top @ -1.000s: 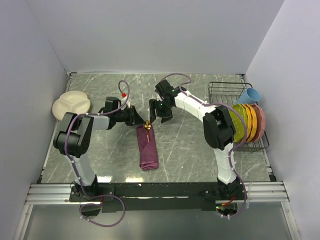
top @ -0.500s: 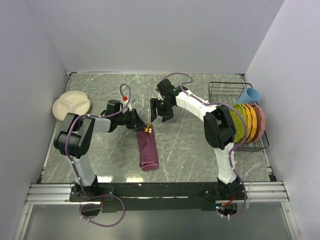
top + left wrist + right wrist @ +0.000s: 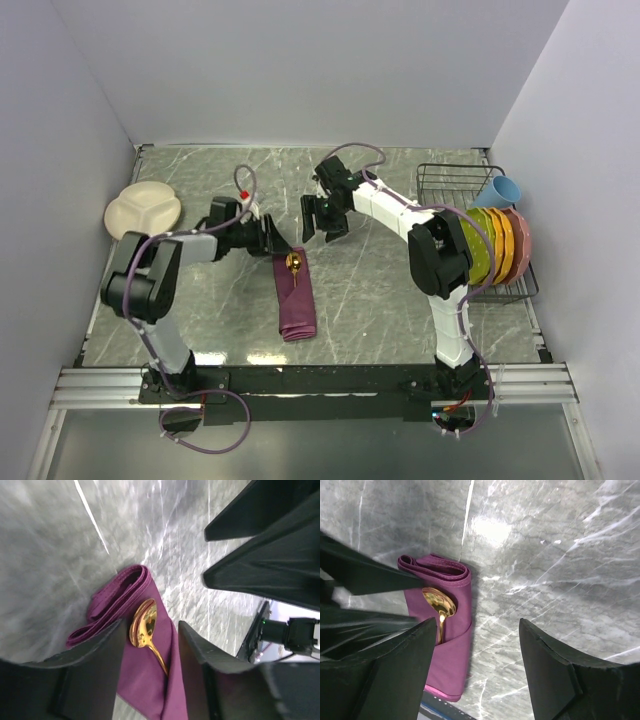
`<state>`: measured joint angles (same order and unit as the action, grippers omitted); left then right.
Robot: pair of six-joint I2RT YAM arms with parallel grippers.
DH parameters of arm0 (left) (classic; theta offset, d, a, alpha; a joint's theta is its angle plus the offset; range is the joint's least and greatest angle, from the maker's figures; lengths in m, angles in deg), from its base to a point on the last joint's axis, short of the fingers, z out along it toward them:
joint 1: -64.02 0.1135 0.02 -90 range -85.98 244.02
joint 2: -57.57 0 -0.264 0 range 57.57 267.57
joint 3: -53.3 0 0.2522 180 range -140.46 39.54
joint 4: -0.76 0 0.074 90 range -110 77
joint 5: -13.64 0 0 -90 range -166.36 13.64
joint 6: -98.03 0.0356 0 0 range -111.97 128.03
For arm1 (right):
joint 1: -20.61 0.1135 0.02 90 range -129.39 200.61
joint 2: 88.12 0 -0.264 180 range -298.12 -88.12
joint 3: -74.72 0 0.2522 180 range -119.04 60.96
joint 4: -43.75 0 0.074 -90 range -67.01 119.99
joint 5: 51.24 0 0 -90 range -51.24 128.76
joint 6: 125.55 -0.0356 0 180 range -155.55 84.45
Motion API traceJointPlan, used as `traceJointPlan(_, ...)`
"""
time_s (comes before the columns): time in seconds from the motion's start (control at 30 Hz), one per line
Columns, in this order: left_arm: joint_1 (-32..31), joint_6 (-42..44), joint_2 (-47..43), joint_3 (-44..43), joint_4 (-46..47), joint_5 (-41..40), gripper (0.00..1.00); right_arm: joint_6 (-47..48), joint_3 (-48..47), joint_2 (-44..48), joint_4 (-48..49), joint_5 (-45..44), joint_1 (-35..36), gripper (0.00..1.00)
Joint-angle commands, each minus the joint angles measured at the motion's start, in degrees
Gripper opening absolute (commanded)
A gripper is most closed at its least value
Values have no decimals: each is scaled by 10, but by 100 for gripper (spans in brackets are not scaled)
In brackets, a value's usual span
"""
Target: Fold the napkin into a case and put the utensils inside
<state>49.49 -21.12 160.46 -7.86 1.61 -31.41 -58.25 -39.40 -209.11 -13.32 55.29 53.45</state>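
The napkin is folded into the case, a long narrow maroon strip (image 3: pixel 297 300) lying at mid table. It also shows in the left wrist view (image 3: pixel 150 685) and the right wrist view (image 3: pixel 451 665). The gold spoon (image 3: pixel 294 263) lies at the case's far end, bowl out, handle tucked under a fold (image 3: pixel 144 625) (image 3: pixel 440 605). My left gripper (image 3: pixel 281 241) is open, its fingers on either side of the spoon's bowl (image 3: pixel 152 626). My right gripper (image 3: pixel 322 222) is open and empty, above the table just beyond and right of the case (image 3: pixel 477 625). The blue fork is out of view.
A cream divided plate (image 3: pixel 143 211) sits at the far left. A wire dish rack (image 3: pixel 450 180) at the right holds several coloured plates (image 3: pixel 500 245) and a blue cup (image 3: pixel 503 189). Walls close in the table on three sides.
My left gripper is still at the case's far end, around the spoon's bowl. The spoon has slid a little further along the case towards me. My right gripper has hardly moved.
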Motion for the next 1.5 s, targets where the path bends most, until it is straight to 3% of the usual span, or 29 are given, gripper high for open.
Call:
traceJointPlan(0.0, 57, 83, -119, -89, -120, -41, 54, 32, -32, 39, 7, -25, -4, 75)
traceJointPlan(0.07, 91, 132, -154, -118, -212, -71, 56, 54, -32, 51, 12, -35, -5, 75)
traceJointPlan(0.17, 208, 239, -213, -153, -379, -58, 59, 86, -18, 80, 36, -48, -5, 76)
traceJointPlan(0.2, 263, 335, -217, -179, -486, -72, 60, 92, -12, 97, 52, -57, -4, 78)
traceJointPlan(0.33, 375, 485, -229, -183, -616, -147, 61, 123, 34, 133, 100, -58, -4, 88)
traceJointPlan(0.47, 419, 516, -205, -155, -615, -220, 61, 130, 30, 133, 102, -61, -3, 89)
traceJointPlan(0.7, 412, 486, -126, -154, -563, -264, 53, 122, 30, 131, 93, -69, -4, 89)
traceJointPlan(0.8, 400, 459, -72, -168, -544, -326, 49, 117, 39, 134, 97, -66, -5, 89)
traceJointPlan(0.97, 393, 451, -2, -197, -544, -327, 47, 114, 46, 132, 98, -63, -4, 89)
traceJointPlan(1.13, 381, 450, 11, -200, -531, -316, 45, 116, 40, 128, 95, -63, -4, 89)
traceJointPlan(1.37, 343, 439, 11, -183, -492, -328, 38, 111, 31, 117, 92, -56, -4, 89)
traceJointPlan(1.47, 329, 434, 21, -186, -487, -334, 30, 110, 25, 114, 92, -50, -5, 89)
